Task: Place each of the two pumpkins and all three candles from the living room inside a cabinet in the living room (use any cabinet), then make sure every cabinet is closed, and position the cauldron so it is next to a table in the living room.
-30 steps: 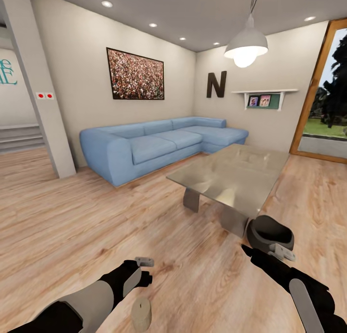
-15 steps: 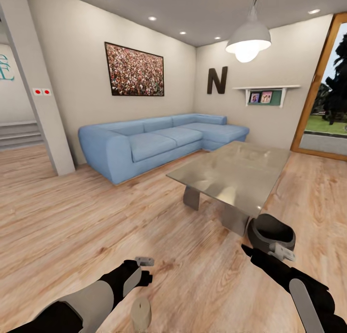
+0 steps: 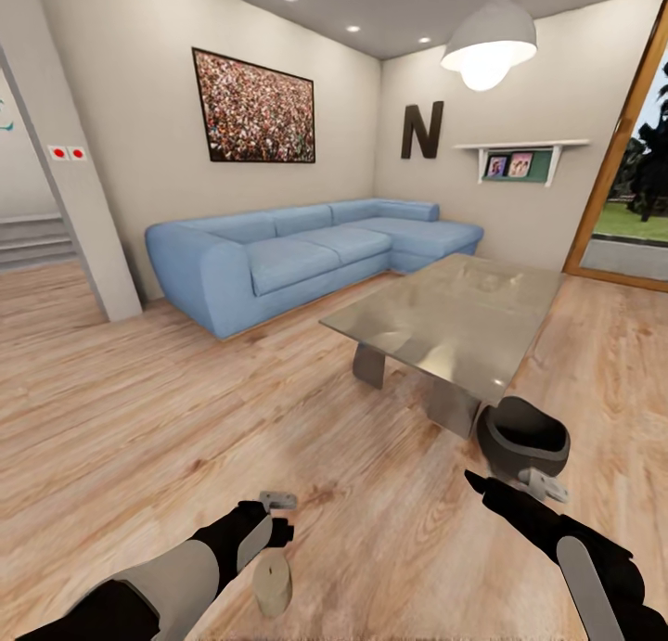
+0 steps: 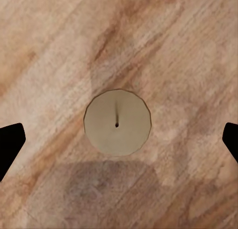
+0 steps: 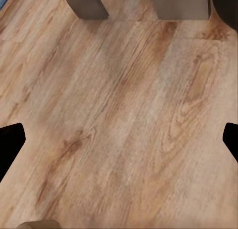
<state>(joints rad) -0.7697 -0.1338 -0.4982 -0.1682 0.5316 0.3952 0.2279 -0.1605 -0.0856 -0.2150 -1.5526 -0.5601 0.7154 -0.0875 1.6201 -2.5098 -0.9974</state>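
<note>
Wood-plank flooring (image 3: 139, 418) is bearing a stubby beige candle (image 4: 117, 121) beneath the left gripper (image 4: 119, 142), fingers spread; right gripper (image 5: 119, 142) fingers likewise apart.

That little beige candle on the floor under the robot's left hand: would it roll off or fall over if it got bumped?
The candle stands upright on the wood floor, short and wide, so a light bump would probably slide it rather than tip it. If knocked onto its round side, it could roll on the smooth boards. It looks solid, so it should stay stiff between the open fingers.

You see a beige candle (image 4: 117, 122) on streaky tan wood floor (image 3: 121, 409), a blue sofa (image 3: 278, 261), a black cauldron (image 3: 522, 437).
</note>
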